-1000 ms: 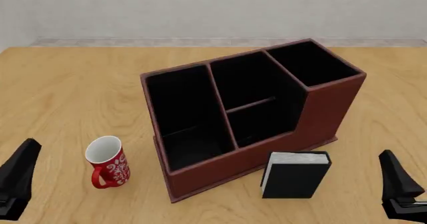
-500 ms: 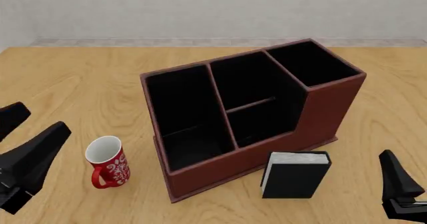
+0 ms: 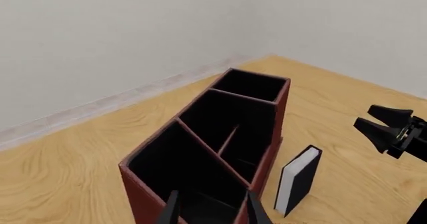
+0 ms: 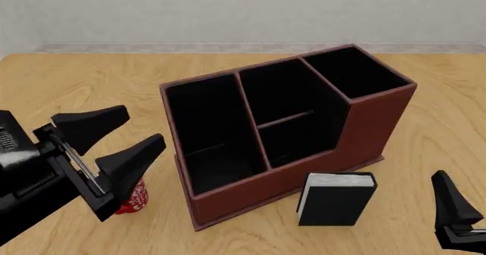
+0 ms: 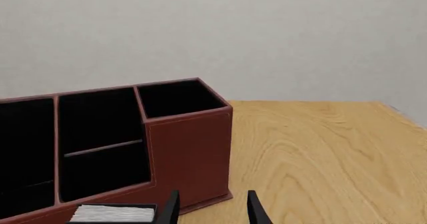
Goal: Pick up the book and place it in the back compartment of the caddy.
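While book (image 4: pixel 336 198) stands upright (untouched), near caddy (image 4: pixel 372 124) front edge

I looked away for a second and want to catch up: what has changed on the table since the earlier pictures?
The left pincer has risen from the bottom left corner and swung in toward the caddy, jaws open; it now covers most of the mug. It holds nothing. The right pincer stayed low at the right edge. The book stands upright in front of the caddy, untouched, as before.

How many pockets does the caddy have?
4 in the caddy: long left pocket, deep rear-middle pocket, shallow front-middle pocket, right pocket.
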Robot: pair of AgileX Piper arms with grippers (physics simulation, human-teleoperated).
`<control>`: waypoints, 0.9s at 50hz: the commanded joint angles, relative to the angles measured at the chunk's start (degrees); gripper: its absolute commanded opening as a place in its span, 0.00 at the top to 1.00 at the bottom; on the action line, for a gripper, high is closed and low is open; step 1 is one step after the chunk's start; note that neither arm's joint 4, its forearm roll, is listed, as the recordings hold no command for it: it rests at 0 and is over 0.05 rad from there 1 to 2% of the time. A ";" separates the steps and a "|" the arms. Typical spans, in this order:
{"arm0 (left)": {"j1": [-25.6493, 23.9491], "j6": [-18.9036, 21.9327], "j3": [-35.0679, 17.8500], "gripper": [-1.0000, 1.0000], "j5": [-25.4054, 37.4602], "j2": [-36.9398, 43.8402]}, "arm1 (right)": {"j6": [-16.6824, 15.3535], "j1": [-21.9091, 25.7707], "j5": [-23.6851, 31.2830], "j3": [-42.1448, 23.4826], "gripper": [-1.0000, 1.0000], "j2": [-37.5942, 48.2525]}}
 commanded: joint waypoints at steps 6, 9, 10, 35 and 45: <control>-6.93 -0.05 -2.30 0.00 -6.58 11.62 | 0.09 -0.02 0.11 0.01 0.00 -0.06; -8.37 0.25 -3.02 0.00 -8.24 14.84 | 0.10 -0.02 0.07 0.02 0.00 -0.02; -8.67 0.16 -3.30 0.00 -8.68 15.69 | -0.36 0.03 -0.06 -0.01 0.00 -0.17; -15.68 -2.35 -14.69 0.00 -11.34 33.98 | -0.04 -0.01 0.11 0.01 0.00 -0.15; -16.59 -1.60 -18.21 0.00 -11.46 39.37 | -0.05 -0.02 0.16 -0.03 0.00 -0.18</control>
